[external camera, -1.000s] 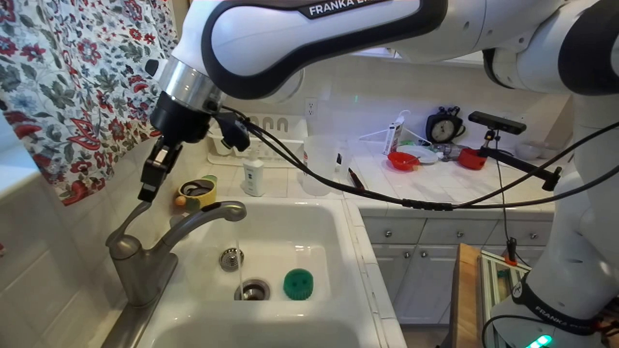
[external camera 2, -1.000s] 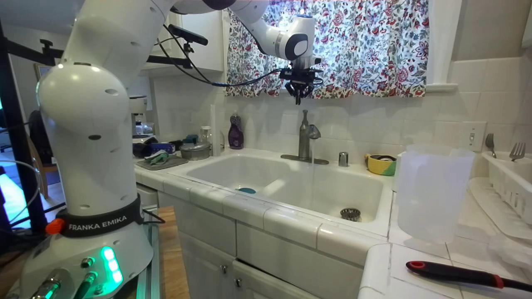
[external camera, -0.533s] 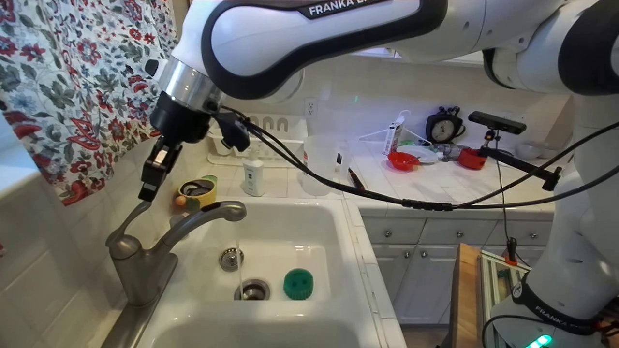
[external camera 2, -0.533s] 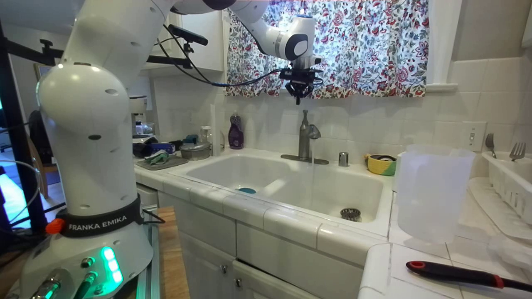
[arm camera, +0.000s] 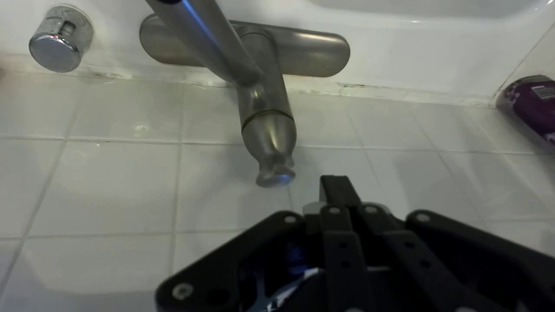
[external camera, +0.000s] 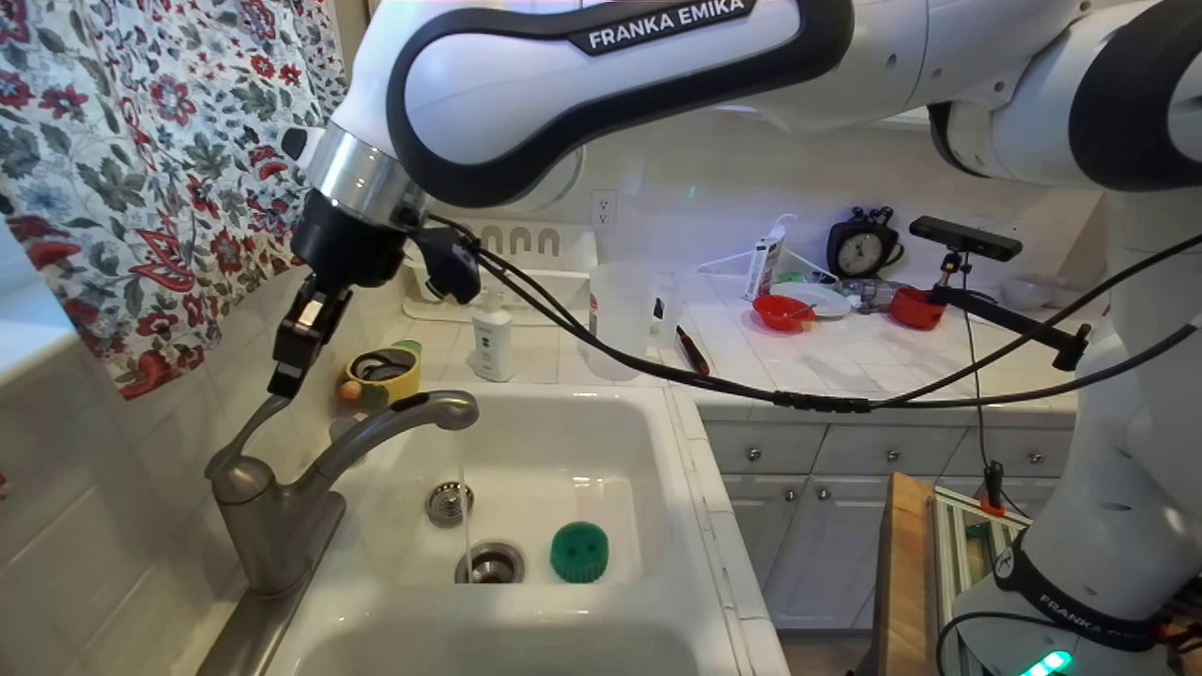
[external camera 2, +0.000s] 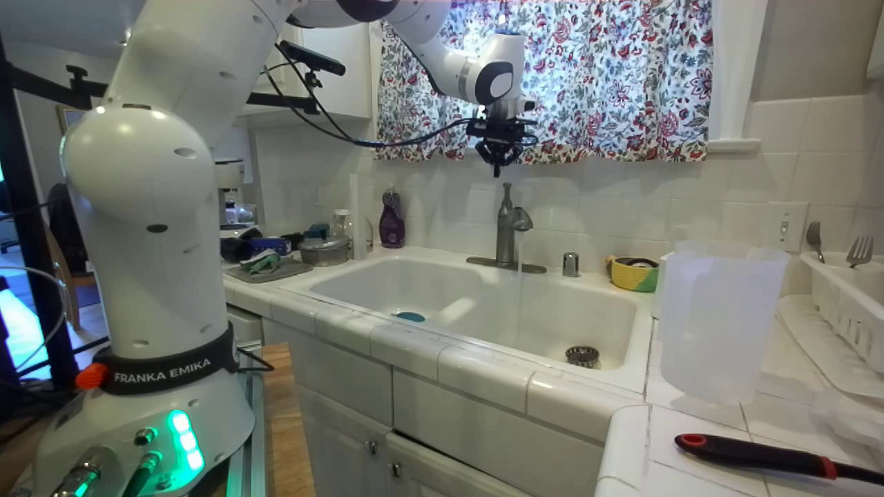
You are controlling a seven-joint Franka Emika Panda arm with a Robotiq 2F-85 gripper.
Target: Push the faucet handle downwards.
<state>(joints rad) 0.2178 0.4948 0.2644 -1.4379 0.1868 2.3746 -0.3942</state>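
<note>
Faucet handle [external camera: 252, 429] in an exterior view, long axis diagonal, tip up and right, just below closed, empty hand [external camera: 285, 385]

The faucet handle [external camera: 250, 430], a short, slender lever of brushed grey metal, tops the upright faucet body [external camera: 267, 540]. It stands raised, curving obliquely up and away from its rounded base, and widens at the tip.
</note>
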